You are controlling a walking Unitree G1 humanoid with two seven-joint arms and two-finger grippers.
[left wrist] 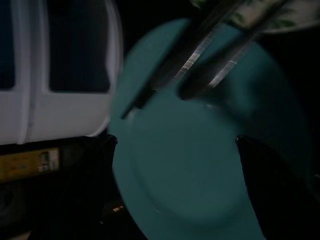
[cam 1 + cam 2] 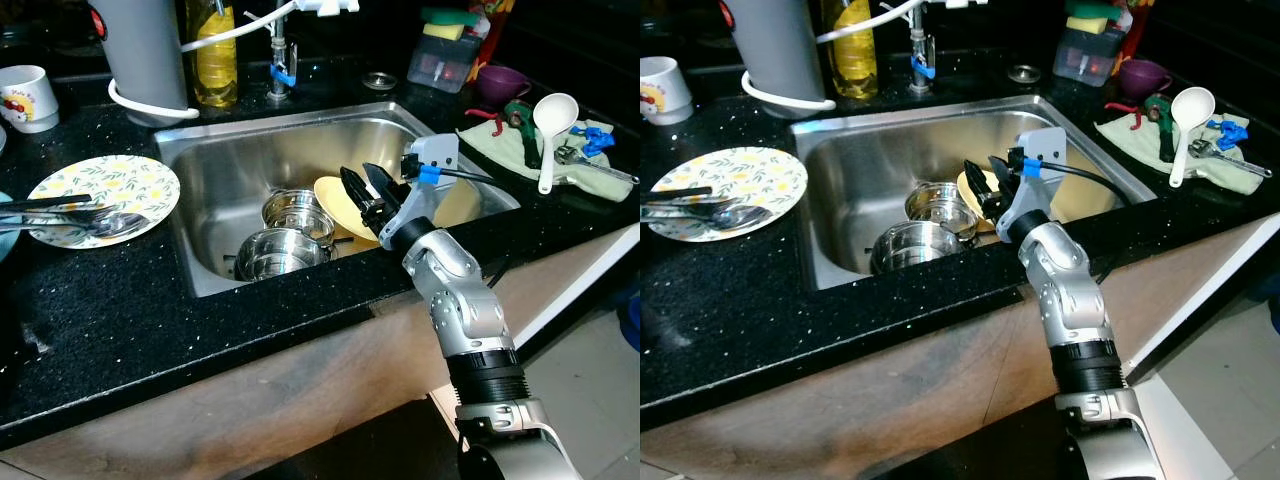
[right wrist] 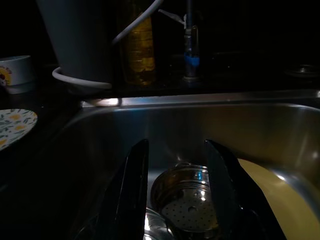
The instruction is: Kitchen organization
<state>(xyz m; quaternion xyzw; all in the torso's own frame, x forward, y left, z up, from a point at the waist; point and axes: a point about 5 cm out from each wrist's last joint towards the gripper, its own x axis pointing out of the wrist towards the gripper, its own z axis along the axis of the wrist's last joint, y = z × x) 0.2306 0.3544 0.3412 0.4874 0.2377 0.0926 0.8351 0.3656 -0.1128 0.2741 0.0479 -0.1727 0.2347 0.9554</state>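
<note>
— What's in the sink point(image 2: 250, 160)?
— Two steel pots point(image 2: 296, 210), one perforated inside, at its front, and a yellow plate point(image 2: 338, 205) leaning toward the right wall.
— The right gripper point(image 2: 368, 190)?
— Over the basin's middle, fingers parted, holding nothing, just above the yellow plate.
— The left gripper point(image 1: 175, 165)?
— Fingers spread, empty, above a teal plate point(image 1: 190, 160).
— The counter point(image 2: 100, 300)?
— Black speckled stone. A floral plate point(image 2: 110, 190) with cutlery point(image 2: 70, 222) lies left of the sink; a white ladle point(image 2: 552, 125) lies on a cloth point(image 2: 500, 150) at the right edge.
</note>
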